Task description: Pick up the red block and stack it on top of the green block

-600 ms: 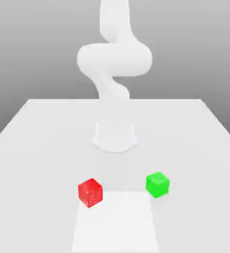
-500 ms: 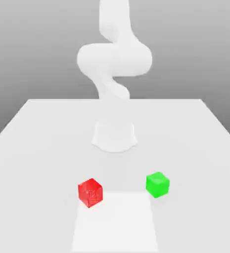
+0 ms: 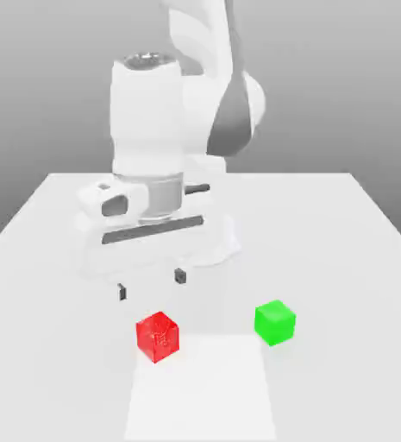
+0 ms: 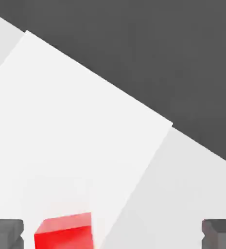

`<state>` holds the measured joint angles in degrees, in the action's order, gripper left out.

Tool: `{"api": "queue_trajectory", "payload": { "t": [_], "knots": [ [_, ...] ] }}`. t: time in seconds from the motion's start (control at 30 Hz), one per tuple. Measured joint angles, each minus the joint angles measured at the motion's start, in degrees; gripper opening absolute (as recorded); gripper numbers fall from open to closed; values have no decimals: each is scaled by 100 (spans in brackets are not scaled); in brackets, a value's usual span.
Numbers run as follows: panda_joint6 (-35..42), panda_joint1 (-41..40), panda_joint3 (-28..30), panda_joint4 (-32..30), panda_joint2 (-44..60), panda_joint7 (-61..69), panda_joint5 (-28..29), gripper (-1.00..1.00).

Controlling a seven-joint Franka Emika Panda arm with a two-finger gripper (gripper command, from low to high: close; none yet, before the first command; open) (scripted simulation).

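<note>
My hand just dropped in, released, above the red block; green block untouched, grasp next.

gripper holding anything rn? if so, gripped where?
Nothing held. The gripper is open above the table; the red block and green block sit untouched.

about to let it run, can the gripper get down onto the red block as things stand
Probably yes. The gripper hangs open just above and behind the red block, nothing between them. The green block sits well apart toward the exterior view's right.
</note>
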<state>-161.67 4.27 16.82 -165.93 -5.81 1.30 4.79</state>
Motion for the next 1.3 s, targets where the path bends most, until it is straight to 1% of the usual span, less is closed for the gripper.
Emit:
{"api": "queue_trajectory", "payload": {
  "t": [0.07,0.13,0.2,0.23,0.27,0.43,0.47,0.5,0.6,0.7,0.77,0.9,1.17,1.23,1.3],
  "knots": [
    [-371,61,-38,-30,457,381,-380,0],
    [-725,-14,-256,11,894,793,-921,0],
    [-1071,-309,-671,76,1318,1181,-1453,0],
    [-1244,-536,-938,109,1523,1312,-1625,0],
    [-1353,-680,-1103,130,1652,1384,-1719,-100],
    [-1338,-683,-1104,130,1651,1376,-1712,-100],
    [-1396,-758,-1189,140,1715,1410,-1755,-100],
    [-1337,-700,-1116,127,1644,1365,-1696,-100],
    [-921,-500,-752,40,1136,910,-1071,-100],
    [-407,-663,-706,-52,518,486,-472,-100],
    [-85,-665,-782,-114,131,297,-283,-100],
    [255,-184,-1300,-271,-367,-229,-415,-100],
    [804,1142,-2405,-596,-1244,-1261,-1032,-100],
    [671,1288,-2556,-627,-1144,-1403,-1089,-100],
    [340,1281,-2624,-623,-809,-1472,-1053,-100]
  ]
}}
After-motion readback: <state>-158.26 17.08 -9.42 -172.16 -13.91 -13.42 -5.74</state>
